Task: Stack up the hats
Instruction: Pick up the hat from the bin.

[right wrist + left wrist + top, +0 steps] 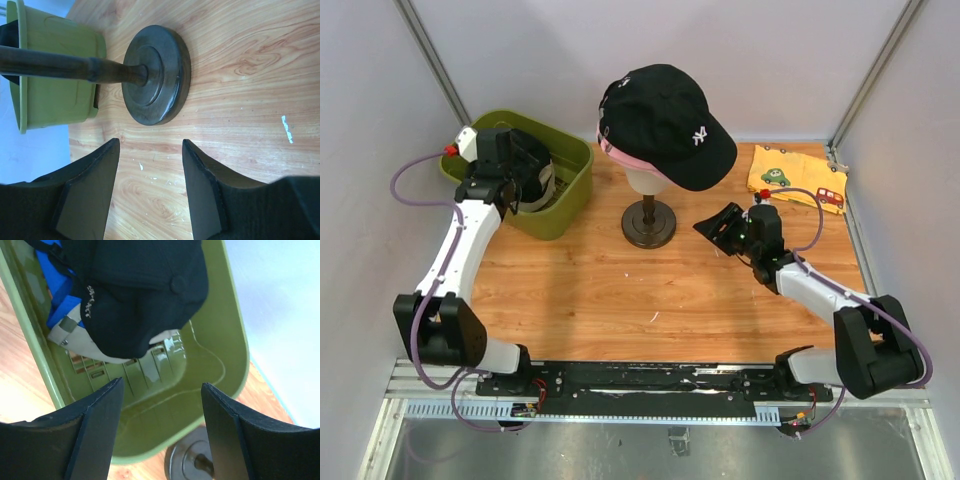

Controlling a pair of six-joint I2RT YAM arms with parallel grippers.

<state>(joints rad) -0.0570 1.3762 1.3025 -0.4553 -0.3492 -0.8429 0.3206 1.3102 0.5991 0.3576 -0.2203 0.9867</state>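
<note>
Now my left gripper [161, 386] hangs wide and empty over the green bin [220, 370]. In it a black cap [135, 295] lies on a beige cap [95, 347] and a blue cap [55, 300]. The black cap looks soft, light and floppy; I'd pinch its crown beside the stiffer brim. My right gripper [150, 145] gapes empty near the stand [155, 75].

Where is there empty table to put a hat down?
The biggest bare wood lies in front, between the stand base and the table's near edge. A narrow strip lies between the green bin and the stand. Crowded: the bin, holding hats, and the right back corner with the yellow cloth.
</note>
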